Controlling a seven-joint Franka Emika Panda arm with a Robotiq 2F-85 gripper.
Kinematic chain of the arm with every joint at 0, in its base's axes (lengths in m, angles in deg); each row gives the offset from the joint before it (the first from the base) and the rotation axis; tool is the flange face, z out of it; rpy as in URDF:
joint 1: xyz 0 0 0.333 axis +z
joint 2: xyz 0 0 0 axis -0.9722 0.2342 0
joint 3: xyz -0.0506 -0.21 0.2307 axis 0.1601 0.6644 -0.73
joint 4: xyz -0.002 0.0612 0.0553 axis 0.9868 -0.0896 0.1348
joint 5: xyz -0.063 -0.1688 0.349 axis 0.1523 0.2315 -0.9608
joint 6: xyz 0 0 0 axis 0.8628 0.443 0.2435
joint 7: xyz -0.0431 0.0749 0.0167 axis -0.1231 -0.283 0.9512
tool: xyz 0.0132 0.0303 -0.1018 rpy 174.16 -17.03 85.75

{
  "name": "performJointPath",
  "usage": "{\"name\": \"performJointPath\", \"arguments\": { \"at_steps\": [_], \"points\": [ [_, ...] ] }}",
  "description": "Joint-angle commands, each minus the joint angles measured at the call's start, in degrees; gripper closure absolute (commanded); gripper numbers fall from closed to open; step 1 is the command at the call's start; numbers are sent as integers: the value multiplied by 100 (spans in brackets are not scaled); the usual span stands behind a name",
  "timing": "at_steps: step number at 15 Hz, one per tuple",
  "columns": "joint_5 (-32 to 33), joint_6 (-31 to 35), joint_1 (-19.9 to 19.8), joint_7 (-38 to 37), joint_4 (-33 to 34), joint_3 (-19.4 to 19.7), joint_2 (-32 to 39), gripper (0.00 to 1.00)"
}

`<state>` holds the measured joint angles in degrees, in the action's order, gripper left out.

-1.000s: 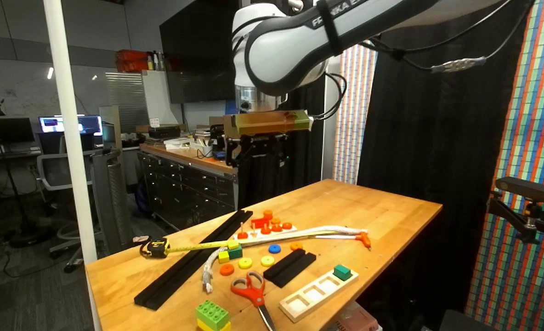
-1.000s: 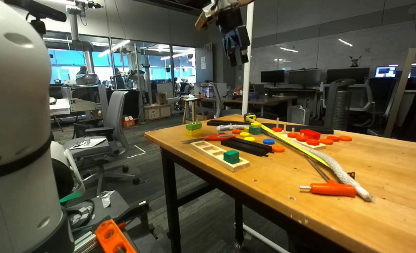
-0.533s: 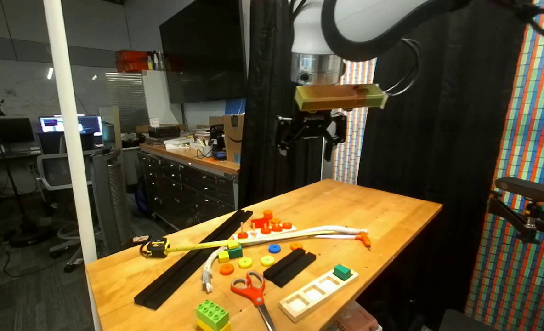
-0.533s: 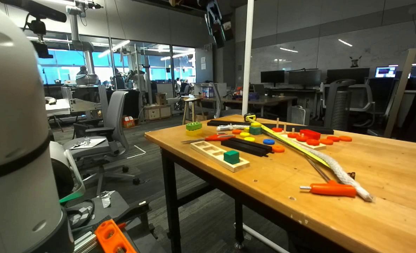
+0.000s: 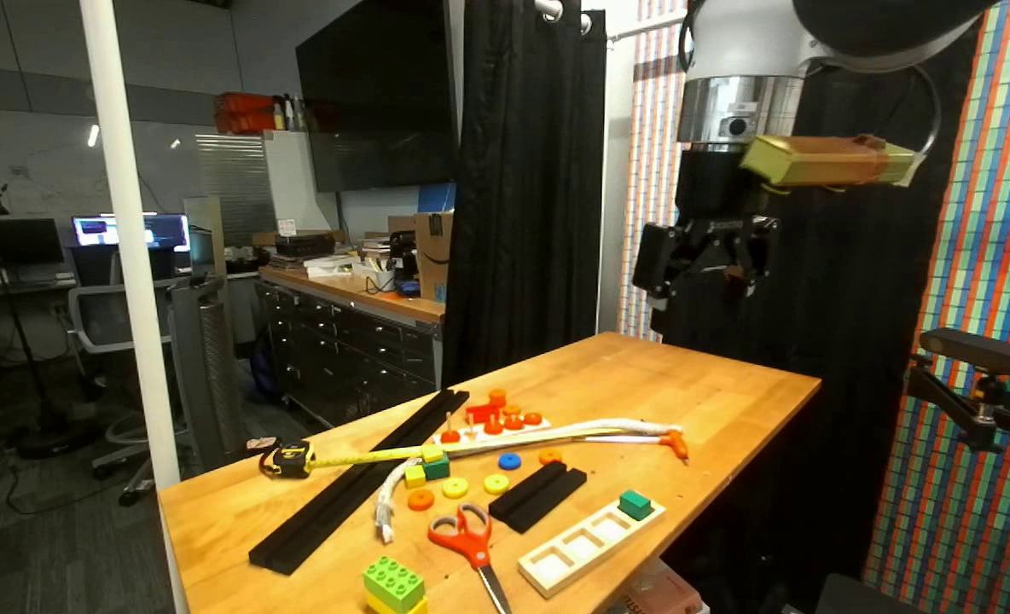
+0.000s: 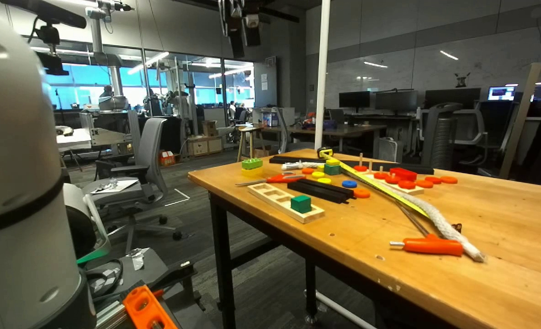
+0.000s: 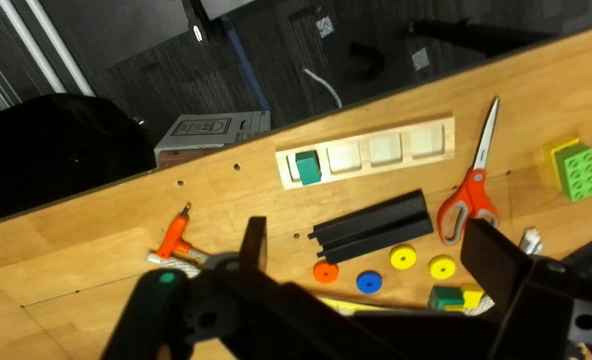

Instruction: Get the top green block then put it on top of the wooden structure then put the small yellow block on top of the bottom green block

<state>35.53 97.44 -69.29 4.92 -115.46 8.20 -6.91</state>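
A dark green block (image 5: 635, 505) sits over the end compartment of the wooden structure (image 5: 583, 544), with part of that compartment showing beside it in the wrist view (image 7: 308, 167). Another green block (image 5: 438, 466) stands on the table among the scattered parts. A small yellow block (image 5: 432, 453) lies on top of it, and a yellow cube (image 5: 415, 476) stands beside it. These also show in an exterior view (image 6: 331, 169), and the wrist view shows them partly hidden near a finger. My gripper (image 7: 363, 227) is open and empty, high above the table (image 5: 699, 307).
Scissors (image 5: 471, 539), a black track piece (image 5: 537, 497), a long black track (image 5: 334, 503), white rope (image 5: 616, 424) and an orange-handled tool (image 5: 676, 445) lie on the table. A lime-on-yellow studded stack (image 5: 394, 584) stands near the front. A tape measure (image 5: 289, 460) extends over the long track.
The arm and gripper have moved rightward in an exterior view, and leftward and up in an exterior view, and the wrist has turned. The blocks and the wooden structure have not moved.
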Motion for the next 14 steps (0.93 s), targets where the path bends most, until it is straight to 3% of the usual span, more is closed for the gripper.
{"name": "performJointPath", "arguments": {
  "at_steps": [1, 4, 5, 14],
  "points": [
    [-477, -558, -36, 1259, -108, 141, -583, 0],
    [-551, -945, -134, 1779, -124, 160, -837, 0],
    [-525, -807, -276, 1571, -54, -6, -569, 0],
    [-532, -936, -270, 1801, -105, 30, -720, 0]
  ]
}}
